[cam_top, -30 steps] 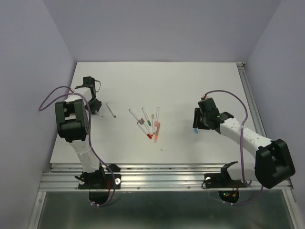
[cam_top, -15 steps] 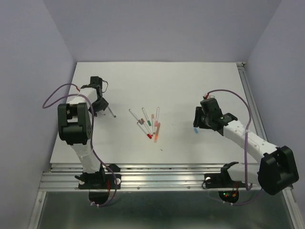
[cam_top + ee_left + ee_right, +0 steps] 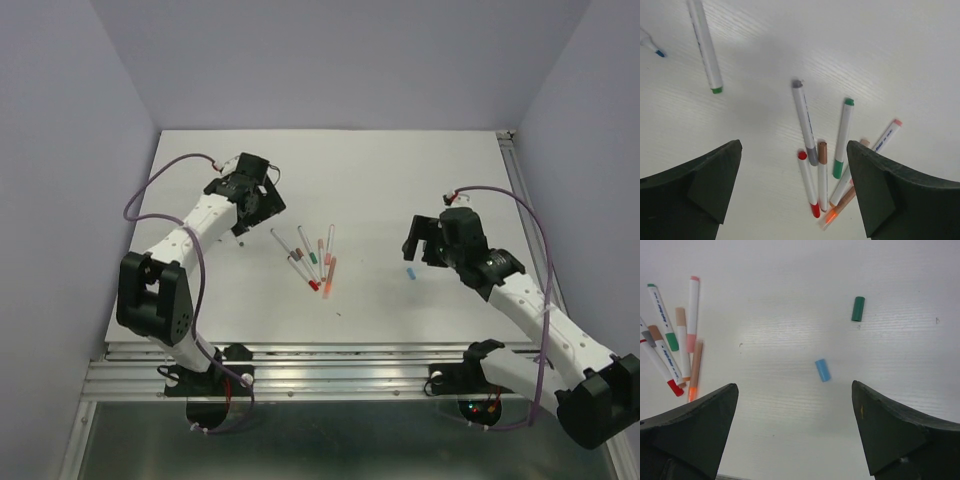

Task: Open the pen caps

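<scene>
A blue cap (image 3: 823, 370) is seen lying loose on the table (image 3: 400, 170), under the right gripper (image 3: 795, 389), which is spread wide and holds nothing. A green cap (image 3: 858, 308) lies apart, just beyond. Mid-table, a cluster of capped pens (image 3: 825, 170) is found. Farther back, the left gripper (image 3: 795, 146) is held wide and empty above them.

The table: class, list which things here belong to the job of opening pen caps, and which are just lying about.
Belong to the job:
capped pens
uncapped pen
blue cap, already off
green cap, already off

Just lying about:
metal rail at the near edge
dark speck on the table
</scene>
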Robot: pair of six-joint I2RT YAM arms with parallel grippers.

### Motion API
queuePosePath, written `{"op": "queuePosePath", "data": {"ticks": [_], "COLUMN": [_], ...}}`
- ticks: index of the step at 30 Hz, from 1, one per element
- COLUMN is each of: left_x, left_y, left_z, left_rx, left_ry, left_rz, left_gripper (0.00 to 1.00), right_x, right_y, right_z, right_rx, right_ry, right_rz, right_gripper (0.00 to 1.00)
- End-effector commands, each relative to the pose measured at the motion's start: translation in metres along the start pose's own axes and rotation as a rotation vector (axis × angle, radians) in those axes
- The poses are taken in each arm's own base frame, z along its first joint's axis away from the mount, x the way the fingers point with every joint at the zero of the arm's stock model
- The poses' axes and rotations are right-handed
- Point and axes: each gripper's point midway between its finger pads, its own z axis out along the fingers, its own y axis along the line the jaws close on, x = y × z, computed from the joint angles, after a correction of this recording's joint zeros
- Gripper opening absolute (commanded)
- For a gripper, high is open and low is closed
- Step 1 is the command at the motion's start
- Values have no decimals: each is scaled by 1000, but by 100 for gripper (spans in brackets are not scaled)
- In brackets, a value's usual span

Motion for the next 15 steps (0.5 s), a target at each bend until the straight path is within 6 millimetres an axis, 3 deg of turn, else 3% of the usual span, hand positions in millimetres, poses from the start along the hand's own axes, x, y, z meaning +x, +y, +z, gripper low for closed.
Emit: {"op": "queuePosePath", "data": {"ticks": [1, 8, 15], "left_x": [27, 51, 63], "left_y": [-1, -25, -21], "left_z": [6, 24, 53], "left_rx": [-34, -63, -181], "left_ry": [53, 107, 146], "left_rz": [-21, -5, 15], "left_gripper": [99, 92, 78], "right_x": [-13, -12, -9], "right_y": [-2, -7, -12], "right_z": [-11, -16, -14], "right_rx": [-10, -2, 25], "right_ry": [-73, -101, -92], "right_rz": [0, 7, 17], "right_gripper": [100, 100, 100]}}
